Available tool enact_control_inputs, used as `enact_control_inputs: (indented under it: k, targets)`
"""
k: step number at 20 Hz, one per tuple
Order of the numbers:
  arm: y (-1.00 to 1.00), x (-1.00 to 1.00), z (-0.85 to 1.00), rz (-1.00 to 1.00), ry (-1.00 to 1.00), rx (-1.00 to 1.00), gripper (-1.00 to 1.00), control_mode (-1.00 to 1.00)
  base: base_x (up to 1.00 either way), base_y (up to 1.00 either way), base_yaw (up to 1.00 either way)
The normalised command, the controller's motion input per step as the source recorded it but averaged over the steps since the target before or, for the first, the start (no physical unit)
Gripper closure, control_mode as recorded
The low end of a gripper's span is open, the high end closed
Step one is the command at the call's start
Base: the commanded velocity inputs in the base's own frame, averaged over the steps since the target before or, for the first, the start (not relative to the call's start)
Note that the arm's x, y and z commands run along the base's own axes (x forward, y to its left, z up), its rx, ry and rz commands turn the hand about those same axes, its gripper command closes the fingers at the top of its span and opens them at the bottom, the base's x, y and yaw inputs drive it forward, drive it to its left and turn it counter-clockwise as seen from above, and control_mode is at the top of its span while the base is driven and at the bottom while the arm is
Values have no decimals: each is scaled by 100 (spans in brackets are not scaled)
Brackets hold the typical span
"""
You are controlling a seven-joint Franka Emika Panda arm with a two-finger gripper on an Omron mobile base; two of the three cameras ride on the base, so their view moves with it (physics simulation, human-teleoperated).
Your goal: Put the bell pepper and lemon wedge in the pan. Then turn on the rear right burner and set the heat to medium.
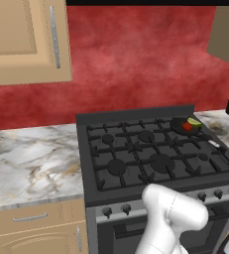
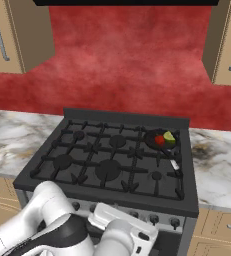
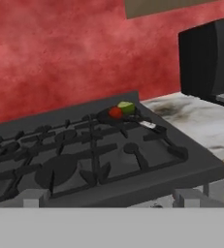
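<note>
The pan [image 1: 181,124] sits on the rear right burner of the stove [image 1: 136,171], small, round, shallow, black. Its long thin black handle with a whitish-silver section [image 1: 213,142] runs from the pan toward the front right corner of the cooktop, so the long axis goes back-to-front w/ a slant to the right. In the right base view the handle [image 2: 173,161] points down toward the knob row. Inside the pan: the bell pepper [image 1: 186,127], glossy red and rounded, and the lemon wedge [image 1: 194,121], yellow-green, just beside it on the wall side. They look like they're touching, but too small to tell for sure. In the hand view the pepper [image 3: 115,112] is left of the wedge [image 3: 126,106].

Around it: black cast grates [image 2: 107,160] over the other burners, nothing else on them. Row of dark knobs [image 2: 154,218] on the grey front panel, below the cooktop edge. Marble-look counter [image 1: 31,163] w/ grey-brown veins on both sides, red mottled backsplash [image 2: 127,65] behind, tan cabinets [image 1: 27,39] w/ metal bar handles up top. A big dark box-shaped appliance [image 3: 208,60] stands on the counter to the right.

Gripper is low, in front of the stove, well apart from the pan; fingers spread wide, pinching nothing.
</note>
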Motion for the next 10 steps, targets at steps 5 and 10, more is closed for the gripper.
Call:
enact_control_inputs:
  k: [5, 10]
  targets:
    - [0, 0, -49, 0, 0, -2, -100, -100, 0, 0, 0]
    - [-5, 0, -24, 0, -6, -1, -100, -100, 0, 0, 0]
